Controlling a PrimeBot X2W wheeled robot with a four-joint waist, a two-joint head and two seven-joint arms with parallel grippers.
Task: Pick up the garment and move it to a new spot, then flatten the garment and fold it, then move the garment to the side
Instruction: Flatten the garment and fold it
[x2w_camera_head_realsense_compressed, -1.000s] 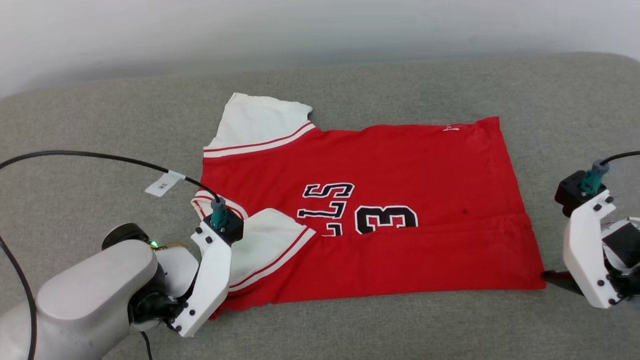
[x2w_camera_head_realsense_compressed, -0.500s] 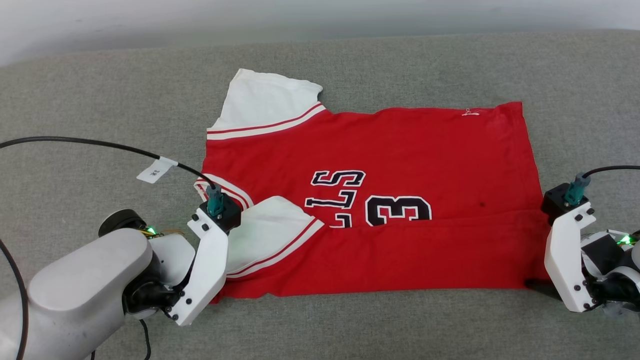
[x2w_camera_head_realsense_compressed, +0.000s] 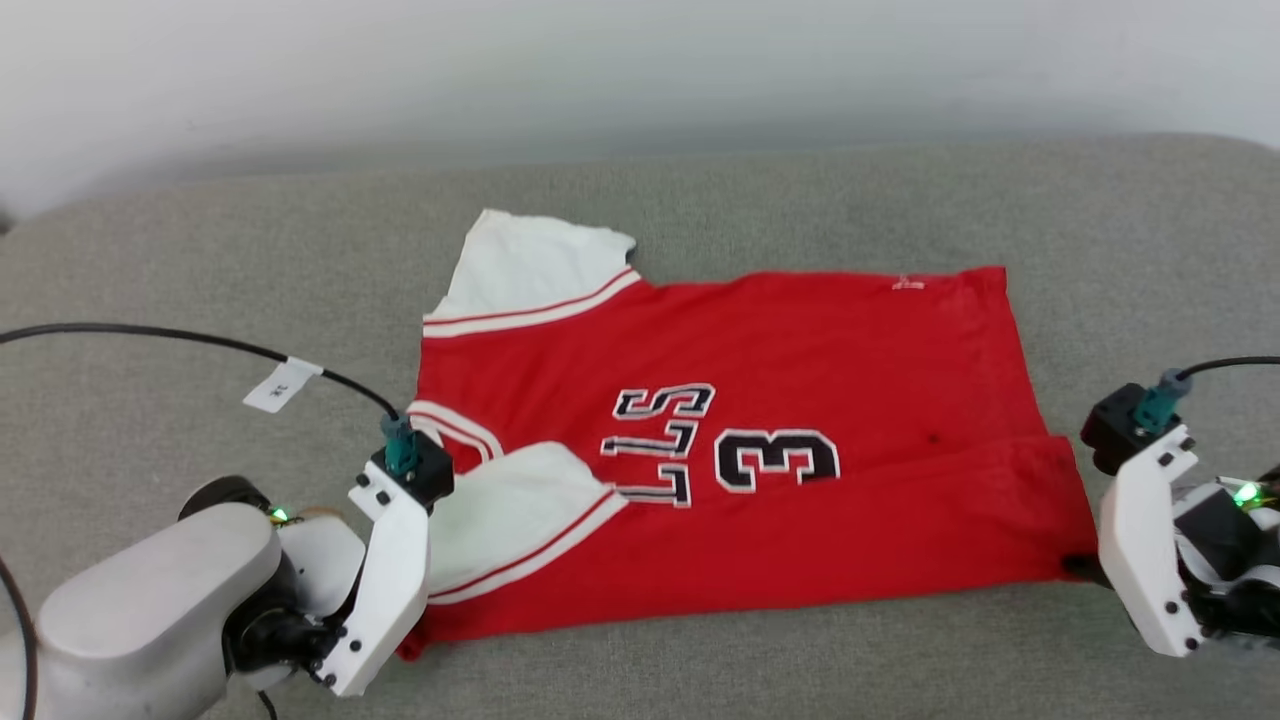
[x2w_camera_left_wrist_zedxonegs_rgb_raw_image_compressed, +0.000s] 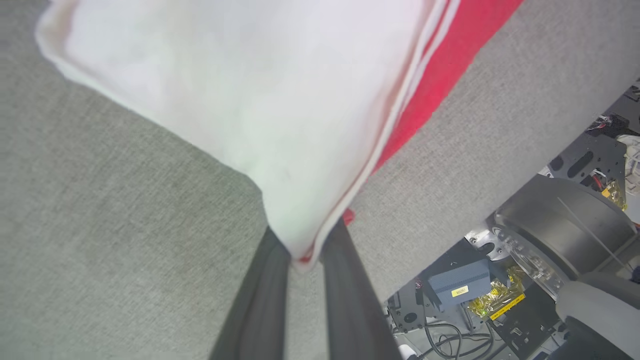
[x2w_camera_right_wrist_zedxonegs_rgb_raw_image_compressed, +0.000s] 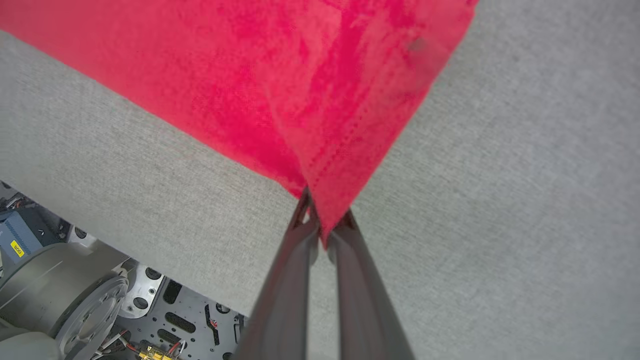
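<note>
The garment (x2w_camera_head_realsense_compressed: 800, 350) lies spread on the grey fabric worktop (x2w_camera_head_realsense_compressed: 200, 260), neck to the left and hem to the right. Its black "3" (x2w_camera_head_realsense_compressed: 775, 460) sits near the middle, and a red band along the near side laps up to the numeral's lower edge.

Left of the "3" and nearer the robot, the left end effector (x2w_camera_left_wrist_zedxonegs_rgb_raw_image_compressed: 306, 239) is clenched on the very tip of the near white sleeve (x2w_camera_head_realsense_compressed: 520, 510), with a sliver of red cloth caught in the same pinch. The other sleeve (x2w_camera_head_realsense_compressed: 530, 270) lies flat, left of the "3" and beyond it. Right of the "3" and nearer the robot, the right end effector (x2w_camera_right_wrist_zedxonegs_rgb_raw_image_compressed: 325, 215) is clamped on the near hem corner, where the stitched edge comes to a point between its fingers.

This looks like flattening, with both near corners in hand. To do it well:

- Raise the two corners by the same amount, so the edge between them is taut but not stretched.
- Draw them gently toward the robot and apart, so the near side lies smooth.
- Watch both pinches: they are shallow, and a jerk could pull a corner free.
- Lay the cloth down before letting go.
</note>
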